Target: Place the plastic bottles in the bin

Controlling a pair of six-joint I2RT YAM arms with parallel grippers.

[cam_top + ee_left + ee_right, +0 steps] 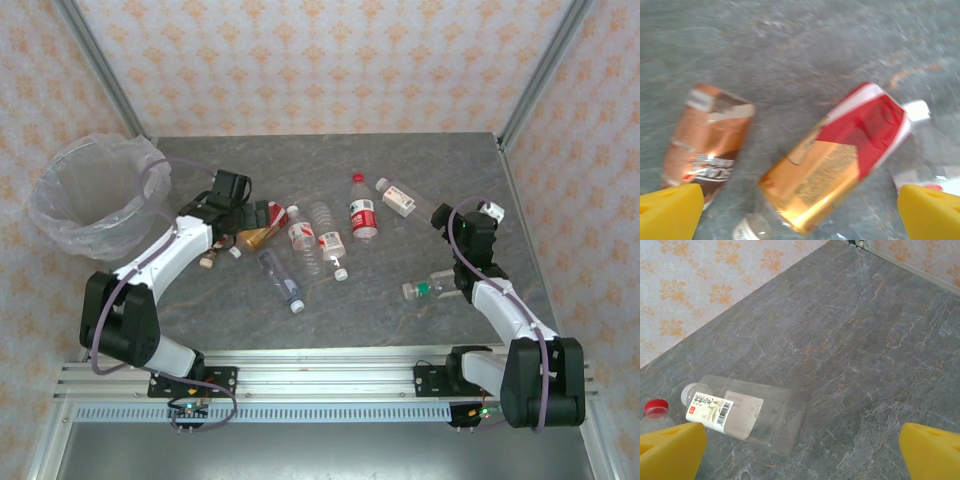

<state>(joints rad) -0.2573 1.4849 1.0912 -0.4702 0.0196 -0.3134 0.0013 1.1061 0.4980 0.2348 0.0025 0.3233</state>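
The bin [95, 195] stands at the far left of the table [420, 160], with the bottles [308, 240] lying loose to its right.
Just right of the bin, the left gripper [235, 200], fingers spread wide, hovers over a brown-orange labelled bottle [705, 140] and a red-and-gold labelled bottle [840, 155]. Farthest from the bin, the right gripper [478, 225], also spread, is near a white-labelled bottle [740, 412] and a green-labelled bottle [428, 289].

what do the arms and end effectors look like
The left arm and right arm have rounded white link shells with black joints and black bases. A thin purplish cable loops along each. The left end effector and right end effector carry blocky yellow fingertips.
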